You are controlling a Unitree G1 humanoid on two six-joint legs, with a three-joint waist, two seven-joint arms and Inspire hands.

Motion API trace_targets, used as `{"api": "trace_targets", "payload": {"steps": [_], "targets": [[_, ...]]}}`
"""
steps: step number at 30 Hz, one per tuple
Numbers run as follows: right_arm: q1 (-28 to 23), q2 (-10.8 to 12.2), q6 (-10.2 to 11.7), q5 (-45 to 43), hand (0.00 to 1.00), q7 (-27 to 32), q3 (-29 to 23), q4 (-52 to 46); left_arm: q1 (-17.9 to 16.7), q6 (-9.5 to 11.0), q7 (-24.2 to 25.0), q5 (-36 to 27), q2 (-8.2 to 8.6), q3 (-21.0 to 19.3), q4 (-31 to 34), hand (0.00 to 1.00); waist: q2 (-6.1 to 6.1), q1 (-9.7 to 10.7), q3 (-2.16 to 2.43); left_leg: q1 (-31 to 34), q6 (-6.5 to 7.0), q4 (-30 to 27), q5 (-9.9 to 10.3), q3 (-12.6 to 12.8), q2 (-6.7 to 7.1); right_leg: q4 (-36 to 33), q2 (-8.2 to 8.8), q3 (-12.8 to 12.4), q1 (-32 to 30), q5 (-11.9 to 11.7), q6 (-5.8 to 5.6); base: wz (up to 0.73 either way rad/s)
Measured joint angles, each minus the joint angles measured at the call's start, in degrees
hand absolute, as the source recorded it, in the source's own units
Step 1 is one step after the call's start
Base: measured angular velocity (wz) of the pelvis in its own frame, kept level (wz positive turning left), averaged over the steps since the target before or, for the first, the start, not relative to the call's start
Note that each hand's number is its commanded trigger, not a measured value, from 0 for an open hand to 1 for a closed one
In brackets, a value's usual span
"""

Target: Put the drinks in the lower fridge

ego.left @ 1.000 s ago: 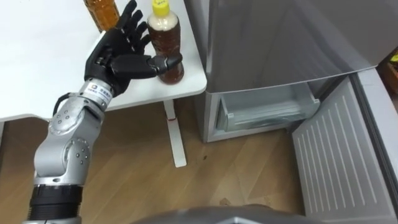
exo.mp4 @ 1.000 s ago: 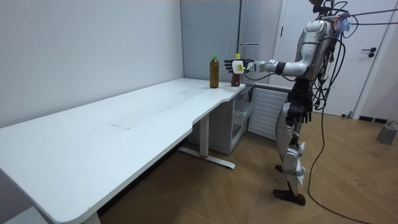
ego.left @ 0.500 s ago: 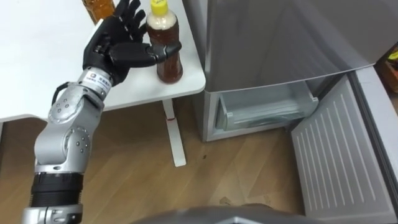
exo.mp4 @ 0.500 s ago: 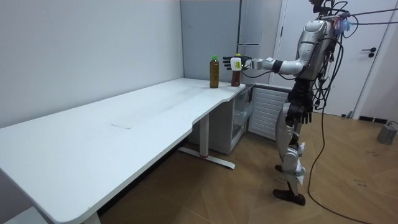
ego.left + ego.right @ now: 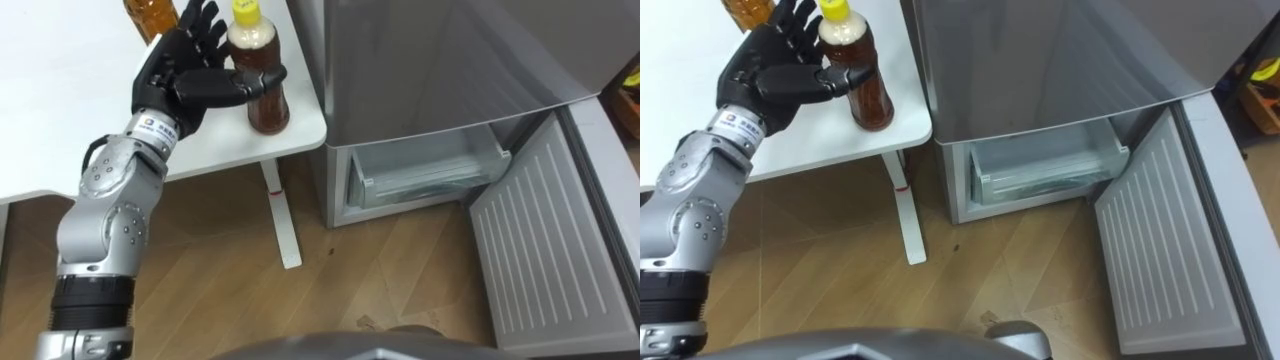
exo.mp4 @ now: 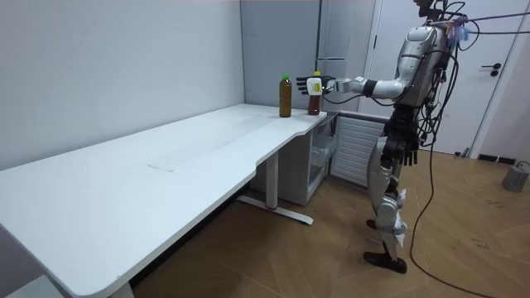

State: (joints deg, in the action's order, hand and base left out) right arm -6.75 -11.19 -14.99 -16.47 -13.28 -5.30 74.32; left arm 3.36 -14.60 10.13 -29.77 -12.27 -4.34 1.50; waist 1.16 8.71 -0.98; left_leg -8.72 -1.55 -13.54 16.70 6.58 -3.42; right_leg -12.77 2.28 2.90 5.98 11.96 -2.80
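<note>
Left hand at yellow-capped bottle; room view: green-capped bottle

Eyes downward, room view afar, sharing desk

The left hand sits higher against the yellow-capped bottle than a second ago; its thumb, then across the bottle's lower body, now crosses its middle; the arm stretches slightly farther over the worktop.
</note>
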Motion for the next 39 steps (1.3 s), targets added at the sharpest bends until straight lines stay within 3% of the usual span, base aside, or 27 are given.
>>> {"api": "trace_targets", "payload": {"steps": [6, 11, 23, 28, 31, 32, 33, 39], "targets": [[0.0, 0.0, 0.0, 0.0, 0.0, 0.1, 0.0, 0.0, 0.5, 0.0, 0.0, 0.0, -0.08, 0.0, -1.1, 0.0, -0.2, 0.6, -0.14, 0.0, 0.0, 0.0, 0.0, 0.0, 0.0, 0.0, -0.15, -0.7, -0.3, 0.0, 0.0, -0.05], [-0.2, 0.1, 0.0, -0.1, 0.0, -0.2, 0.1, 0.1, 4.4, 0.1, -0.2, 0.1, -0.12, 0.0, -5.2, 0.0, -0.35, 0.7, -0.22, 0.0, 0.0, 0.0, 0.0, 0.0, 0.0, 0.0, -0.17, -0.7, -0.4, 0.0, 0.0, 0.0], [-0.1, 0.1, 0.0, 0.0, 0.0, -2.4, 0.0, 0.8, 6.3, 0.2, -0.5, 0.9, -0.19, 0.0, -8.1, 0.0, -0.09, 1.0, 0.01, 0.1, 0.0, 0.0, 0.0, 0.0, -0.02, 0.0, -0.27, -1.1, -0.6, 0.0, 0.01, 0.0], [-0.1, 0.1, -0.1, 0.0, 0.0, -2.9, 0.0, 0.8, 7.7, 0.2, -0.6, 2.5, -0.21, 0.0, -8.1, 0.0, 0.54, 1.0, 0.4, -0.1, 0.0, 0.0, 0.0, 0.0, -0.03, -0.2, -0.31, -1.3, -0.8, 0.0, 0.06, -0.01], [-0.1, 0.1, -0.1, 0.0, 0.0, -2.9, 0.0, 0.8, 8.0, 0.2, -0.6, 2.4, -0.27, 0.0, -8.2, 0.0, 0.75, 1.4, 0.41, -0.6, 0.0, 0.1, 0.0, 0.0, -0.02, -0.5, -0.32, -1.4, -0.6, 0.0, 0.06, -0.01], [0.0, 0.1, 0.0, -0.1, 0.0, -2.9, 0.0, 0.9, 8.0, 0.2, -0.6, 2.4, -0.4, 0.0, -8.2, 0.66, 0.7, 1.7, 0.34, -0.5, 0.0, 0.1, 0.0, 0.0, -0.02, -0.5, -0.32, -1.4, -0.6, 0.0, 0.06, 0.0], [0.1, 0.1, 0.0, -0.1, 0.0, -2.8, -0.1, 0.9, 8.0, 0.2, -0.6, 2.5, -0.59, 0.0, -8.4, 1.0, 0.66, 2.1, 0.3, -0.5, 0.0, 0.1, 0.0, 0.0, -0.02, -0.5, -0.32, -1.4, -0.5, 0.0, 0.05, 0.0], [0.0, 0.0, -0.1, 0.0, 0.0, -2.5, -0.7, 0.9, 8.0, 0.2, -0.5, 2.5, -0.97, 0.1, -8.5, 1.0, 0.84, 2.4, 0.0, -0.3, 0.01, 0.1, 0.0, 0.6, -0.01, -0.8, -0.32, -1.9, -1.0, 0.0, 0.01, -0.02]]}}
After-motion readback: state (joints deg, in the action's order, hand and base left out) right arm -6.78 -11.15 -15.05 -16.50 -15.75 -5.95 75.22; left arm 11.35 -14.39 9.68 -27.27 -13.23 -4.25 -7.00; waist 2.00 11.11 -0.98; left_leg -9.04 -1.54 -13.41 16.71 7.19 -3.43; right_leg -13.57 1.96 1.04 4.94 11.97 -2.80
